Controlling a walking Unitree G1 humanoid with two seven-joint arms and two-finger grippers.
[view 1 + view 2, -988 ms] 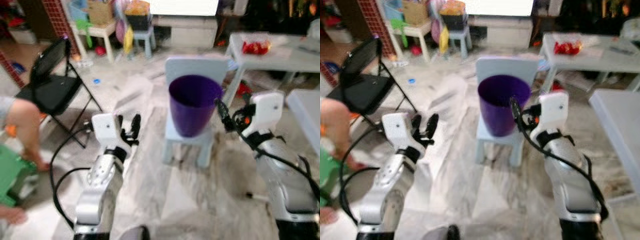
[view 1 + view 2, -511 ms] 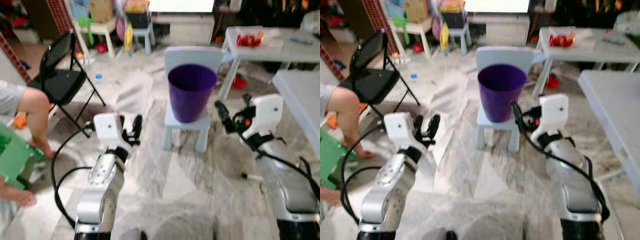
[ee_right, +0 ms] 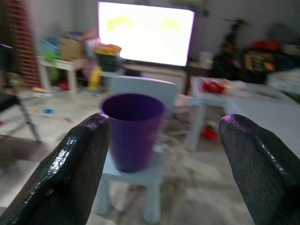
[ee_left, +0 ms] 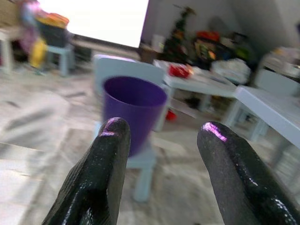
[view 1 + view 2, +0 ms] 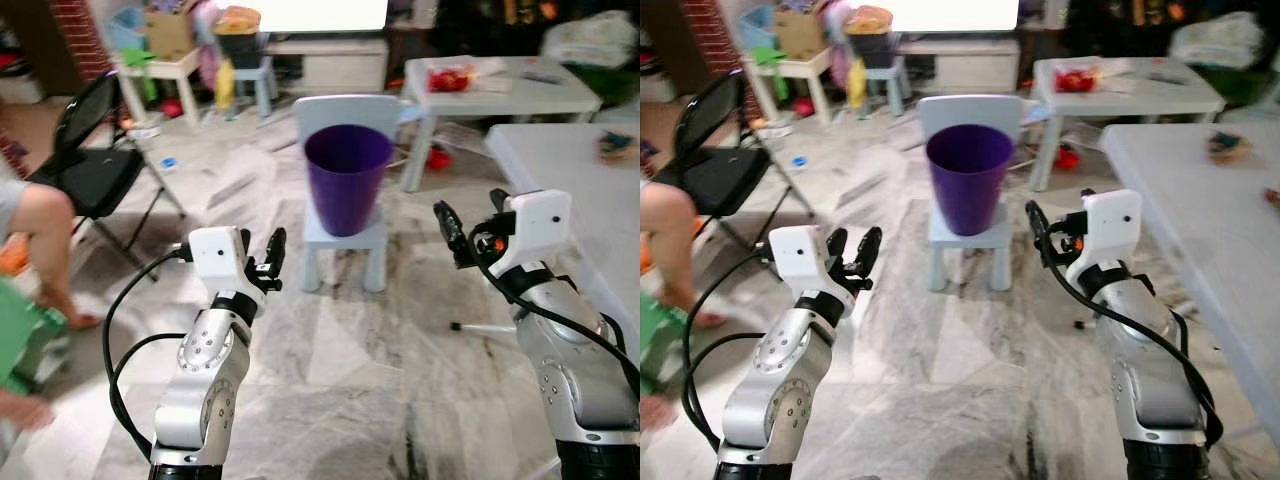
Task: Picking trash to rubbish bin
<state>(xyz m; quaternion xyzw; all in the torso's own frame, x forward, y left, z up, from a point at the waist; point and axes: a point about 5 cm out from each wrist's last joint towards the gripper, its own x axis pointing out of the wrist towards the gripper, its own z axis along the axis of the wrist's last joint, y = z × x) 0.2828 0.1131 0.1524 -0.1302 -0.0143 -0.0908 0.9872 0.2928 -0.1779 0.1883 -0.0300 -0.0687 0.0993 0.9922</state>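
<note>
- One purple bin [image 5: 347, 188] stands upright on the seat of one small pale blue chair [image 5: 344, 237], straight ahead of the robot on the marble floor [image 5: 330, 380].
- The left gripper [image 5: 261, 264] is raised in front of the robot, to the bin's left and nearer the camera; its two black fingers [image 4: 101, 168] stand apart with nothing between them, and the bin shows in the gap in the left wrist view.
- The right gripper [image 5: 470, 225] is raised to the bin's right, also nearer the camera; its two fingers [image 3: 77, 164] are spread wide and hold nothing.
- Both grippers are well apart from the bin and from each other.
- One black folding chair [image 5: 85, 150] stands to the left, and beside it a person's bare leg [image 5: 45, 240] rests on the floor.
- Two white tables are on the right: one far table [image 5: 500, 85] carrying something red, and one near table [image 5: 560, 170] at the right edge.
- One bright screen [image 3: 145, 33] glows at the back of the room, with clutter and a small stool beneath it.
</note>
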